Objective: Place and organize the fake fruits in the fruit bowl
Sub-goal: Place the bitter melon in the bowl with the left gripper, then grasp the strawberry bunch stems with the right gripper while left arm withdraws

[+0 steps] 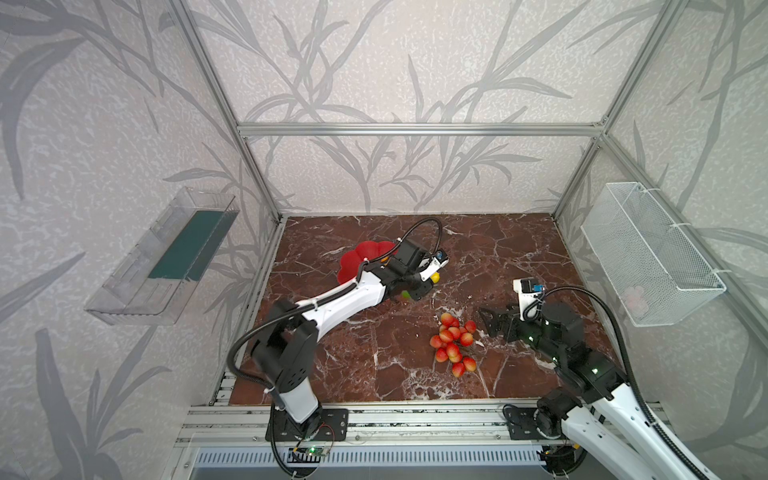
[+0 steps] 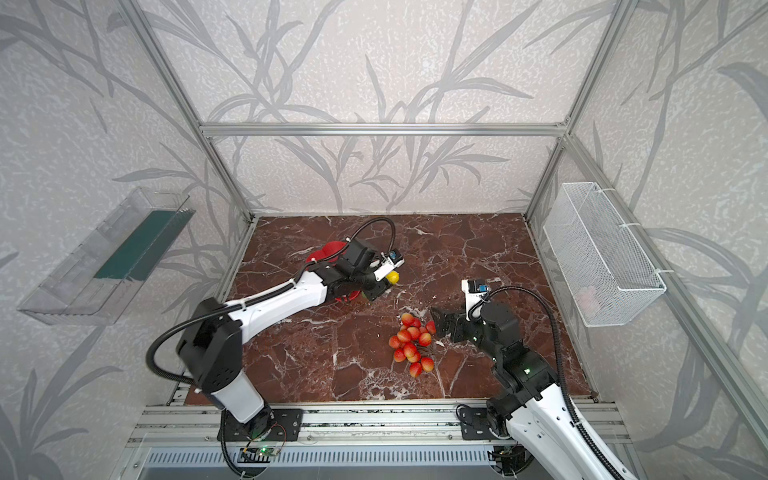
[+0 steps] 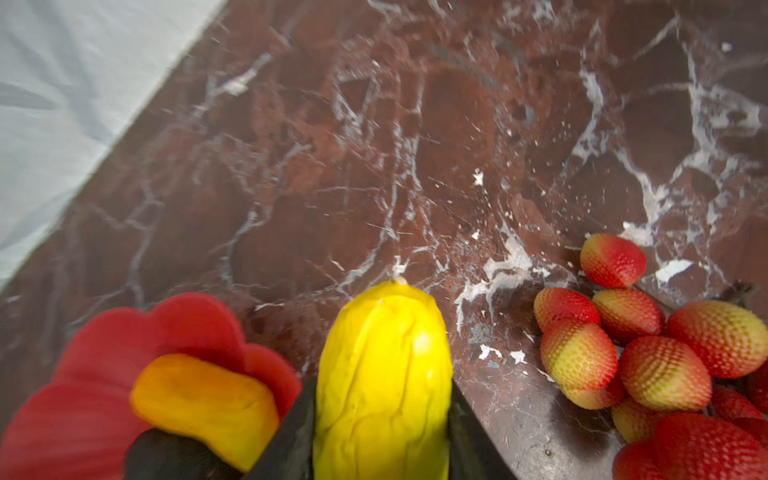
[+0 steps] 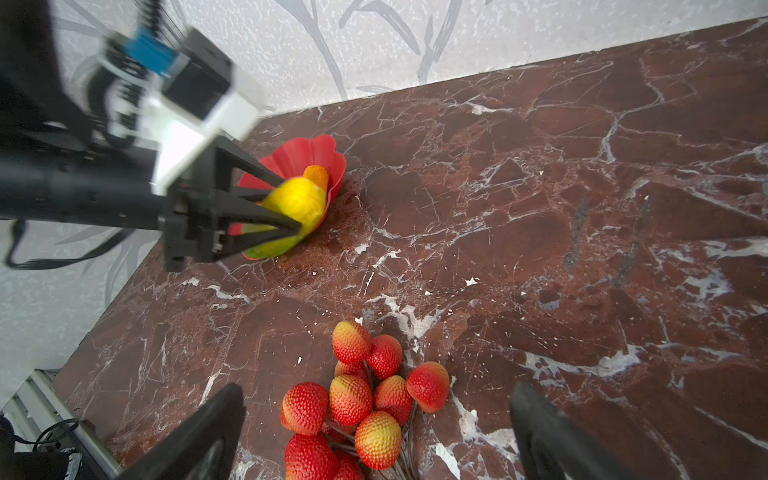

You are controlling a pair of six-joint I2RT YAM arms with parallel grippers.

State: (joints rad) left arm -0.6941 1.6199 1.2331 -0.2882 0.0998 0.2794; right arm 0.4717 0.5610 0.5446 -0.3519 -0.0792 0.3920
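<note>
**Top views.** The left end effector (image 1: 424, 284) held the mango (image 1: 435, 277) raised, just beside the fruit bowl (image 1: 357, 257) on the side toward the berries (image 1: 453, 345). The arm hid most of both. The right end effector (image 1: 492, 322) stood spread, holding nothing, just beyond the berries from the bowl. Both top views showed the same layout on the brown, white-veined marble-patterned surface (image 2: 478, 249).

**Left wrist view.** The mango (image 3: 382, 374), smooth, glossy yellow and faintly ridged, was pinched between two dark fingers (image 3: 297, 419). The fruit bowl (image 3: 104, 353), glossy red with a scalloped petal rim, already held the elongated orange gourd (image 3: 199, 395). The berries (image 3: 644, 353), pebbled and shading from red to yellow, lay on the far side of the mango from the bowl.

**Right wrist view.** The mango (image 4: 299, 203) turned green toward its lower end and overlapped the bowl's (image 4: 307, 153) near rim. It was held clear of the surface. The right end effector (image 4: 380, 395) gaped wide over the berries (image 4: 357, 399), whose thin dark stems joined them into one bunch.

**Reading.** The step in hand appeared to be placing the mango. The next move would call for clearing the rim and laying the mango beside the gourd. The berries would remain.
</note>
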